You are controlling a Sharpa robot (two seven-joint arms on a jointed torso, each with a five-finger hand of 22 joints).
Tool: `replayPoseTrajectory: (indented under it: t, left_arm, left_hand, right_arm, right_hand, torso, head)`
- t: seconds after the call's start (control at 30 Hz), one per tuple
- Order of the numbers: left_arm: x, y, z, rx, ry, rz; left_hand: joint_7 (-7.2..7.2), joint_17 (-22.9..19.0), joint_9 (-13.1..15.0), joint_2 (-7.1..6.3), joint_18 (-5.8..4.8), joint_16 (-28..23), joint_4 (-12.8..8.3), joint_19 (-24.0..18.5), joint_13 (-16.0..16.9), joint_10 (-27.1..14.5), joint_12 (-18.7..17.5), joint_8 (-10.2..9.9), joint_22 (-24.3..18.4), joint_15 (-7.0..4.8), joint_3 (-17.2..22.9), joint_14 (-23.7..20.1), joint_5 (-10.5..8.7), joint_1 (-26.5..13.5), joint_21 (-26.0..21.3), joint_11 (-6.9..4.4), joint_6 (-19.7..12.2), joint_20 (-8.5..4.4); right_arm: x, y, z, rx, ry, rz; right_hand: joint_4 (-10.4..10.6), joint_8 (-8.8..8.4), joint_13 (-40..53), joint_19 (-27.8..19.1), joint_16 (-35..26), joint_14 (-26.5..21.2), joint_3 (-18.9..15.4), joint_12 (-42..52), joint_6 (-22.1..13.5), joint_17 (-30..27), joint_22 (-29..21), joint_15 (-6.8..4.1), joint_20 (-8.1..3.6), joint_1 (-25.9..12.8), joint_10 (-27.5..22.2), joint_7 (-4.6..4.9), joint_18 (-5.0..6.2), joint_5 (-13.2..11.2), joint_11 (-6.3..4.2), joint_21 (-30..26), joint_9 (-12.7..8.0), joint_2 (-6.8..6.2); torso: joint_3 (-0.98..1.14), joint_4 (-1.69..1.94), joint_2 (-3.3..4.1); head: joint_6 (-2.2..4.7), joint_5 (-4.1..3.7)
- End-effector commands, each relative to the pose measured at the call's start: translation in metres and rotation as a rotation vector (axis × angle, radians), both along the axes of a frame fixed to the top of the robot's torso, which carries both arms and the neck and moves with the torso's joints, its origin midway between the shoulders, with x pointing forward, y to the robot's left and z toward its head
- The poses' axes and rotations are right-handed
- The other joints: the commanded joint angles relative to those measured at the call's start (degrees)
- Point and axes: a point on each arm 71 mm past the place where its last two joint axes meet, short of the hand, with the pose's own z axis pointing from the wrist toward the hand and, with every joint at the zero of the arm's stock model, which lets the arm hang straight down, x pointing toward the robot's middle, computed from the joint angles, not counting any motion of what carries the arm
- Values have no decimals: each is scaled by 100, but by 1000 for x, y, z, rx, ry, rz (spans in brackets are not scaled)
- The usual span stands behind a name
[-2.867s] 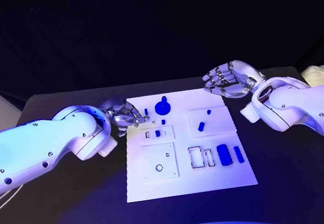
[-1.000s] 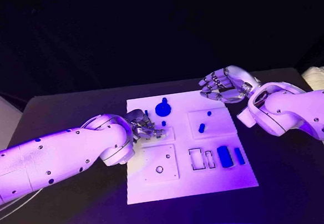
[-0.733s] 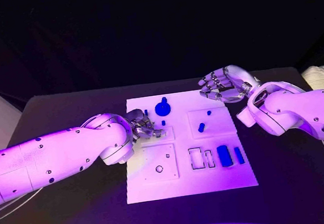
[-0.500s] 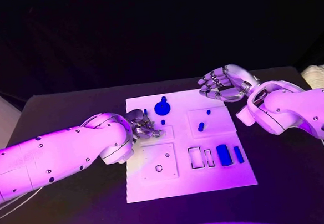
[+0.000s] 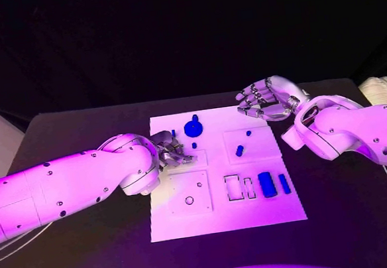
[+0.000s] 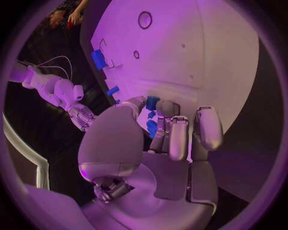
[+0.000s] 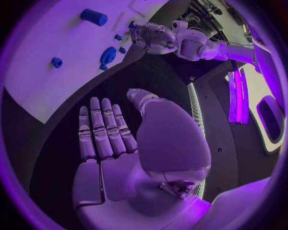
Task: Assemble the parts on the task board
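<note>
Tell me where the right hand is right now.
In the head view, the right hand hovers, holding nothing, beyond the task board's far right corner.

No text, label, brand, number or sign can be read anywhere.

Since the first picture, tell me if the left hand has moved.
Yes. The left hand has come inward over the task board, from beside the board's left edge to the small blue parts near that edge.
</note>
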Motion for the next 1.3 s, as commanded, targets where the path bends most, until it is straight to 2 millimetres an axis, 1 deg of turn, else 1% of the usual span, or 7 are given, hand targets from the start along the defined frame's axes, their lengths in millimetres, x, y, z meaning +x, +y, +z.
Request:
replayPoseTrajectory:
  t: [0.03, 0.23, 0.33, 0.53, 0.83, 1.23, 1.3]
  left_arm:
    - [0, -2, -1, 8, 7, -6]
    - [1, -2, -1, 3, 4, 0]
    - [1, -2, -1, -7, 3, 9]
    - [-1, -3, -1, -27, 13, 16]
    - [-6, -2, -2, -64, 56, 26]
    - [-3, 1, 10, -117, 87, 30]
    - [-2, 1, 14, -135, 103, 25]
  left_hand:
    - [-37, 485, -23, 46, -108, 10, 4, 3, 6, -14, 30, 51, -2, -34, 69, 224, 8, 11, -2, -35, 9, -51]
    - [-43, 476, -71, 141, -105, 3, -7, -8, -1, -31, 34, 82, -9, -39, 193, 220, 17, 7, -11, -41, -30, -57]
    - [-39, 460, -143, 206, -101, -9, -25, -23, -24, -77, 8, 109, -20, -40, 448, 211, 9, 124, -25, -42, -107, -61]
    - [0, 410, -333, 33, -88, -47, -234, -68, -119, -138, -57, 349, -48, -14, 1655, 183, -31, 384, -66, -15, -326, -46]
    - [32, 406, -409, -44, -86, -46, -636, -78, -165, -77, -30, 663, -36, -1, 2575, 184, -101, 125, -62, 10, -441, -34]
    - [35, 414, -454, -59, -76, -37, -821, -107, -167, -31, 7, 759, -56, -1, 2814, 189, -148, -16, -83, 9, -431, -33]
    - [40, 406, -478, -49, -71, -43, -870, -128, -171, -29, 7, 774, -73, 3, 2867, 185, -241, -65, -101, 13, -437, -32]
  right_arm:
    - [-1, 2, 1, -2, -10, 18]
    - [-1, 1, 1, -3, -9, 17]
    - [-1, 1, 0, -3, -8, 17]
    - [-1, 0, 0, -4, -5, 16]
    - [-1, -1, 0, -7, 0, 17]
    - [-1, -1, -1, -10, 4, 18]
    - [-1, -1, -1, -11, 4, 18]
  right_hand:
    - [-30, -21, -6, -54, -27, -16, 12, -25, 37, -9, -5, 40, -3, 5, 40, 350, -26, -14, -10, -19, -7, 0]
    - [-30, -21, -6, -54, -27, -16, 12, -25, 37, -9, -5, 40, -3, 5, 40, 350, -26, -14, -10, -19, -7, 0]
    - [-33, -19, -6, -61, -26, -17, 19, -23, 46, -19, -15, 40, -3, 0, 50, 349, -27, -10, -11, -18, -9, 4]
    - [-35, -19, -6, -68, -26, -17, 21, -22, 48, -21, -17, 40, -3, 2, 52, 348, -27, -6, -12, -18, -9, 5]
    - [-63, -21, -8, -80, -25, -19, 46, -25, 53, -39, -34, 40, -3, 22, 58, 346, -27, 54, -15, -17, -14, 1]
    - [-72, -24, -9, -93, -26, -22, 54, -28, 51, -46, -41, 41, -2, 26, 57, 347, -27, 79, -14, -17, -16, -3]
    - [-72, -24, -9, -93, -26, -22, 54, -28, 51, -46, -41, 41, -2, 26, 57, 347, -27, 79, -14, -17, -16, -3]
  torso:
    - [-2, -11, 6]
    - [6, -4, -2]
    - [1, -3, -2]
    - [-5, -4, 1]
    - [-3, -2, -3]
    - [5, 0, -7]
    - [7, -1, -10]
  head:
    - [-8, -2]
    - [-18, -13]
    - [-18, -22]
    - [-22, -31]
    - [-24, -42]
    - [-7, -49]
    - [-3, -50]
